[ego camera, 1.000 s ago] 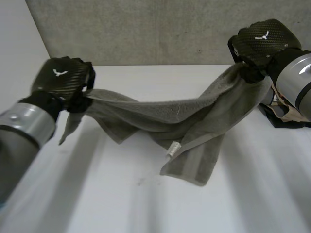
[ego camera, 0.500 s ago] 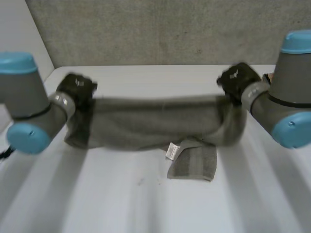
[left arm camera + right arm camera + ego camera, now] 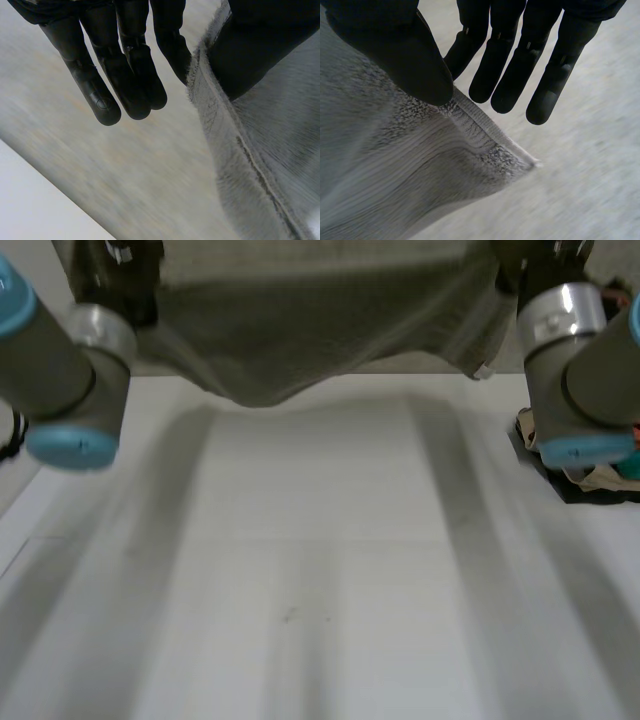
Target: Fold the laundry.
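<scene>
A grey-green towel (image 3: 320, 330) hangs stretched wide between my two raised hands, high above the white table (image 3: 320, 590), with its lower edge sagging at the left. My left hand (image 3: 135, 280) holds one upper corner and my right hand (image 3: 525, 265) the other. In the left wrist view the left hand (image 3: 125, 60) keeps its fingers straight while its thumb pinches the towel's hemmed edge (image 3: 235, 150). In the right wrist view the right hand (image 3: 510, 65) pinches the towel (image 3: 395, 165) just behind a corner, thumb on top and the other fingers straight.
A pile of dark, beige and teal cloths sits at the table's right edge, under my right arm. A grey wall stands behind the table.
Both arms have gone up and apart. The towel, which drooped above the table a second ago, is now lifted higher and pulled out flat between the hands.
</scene>
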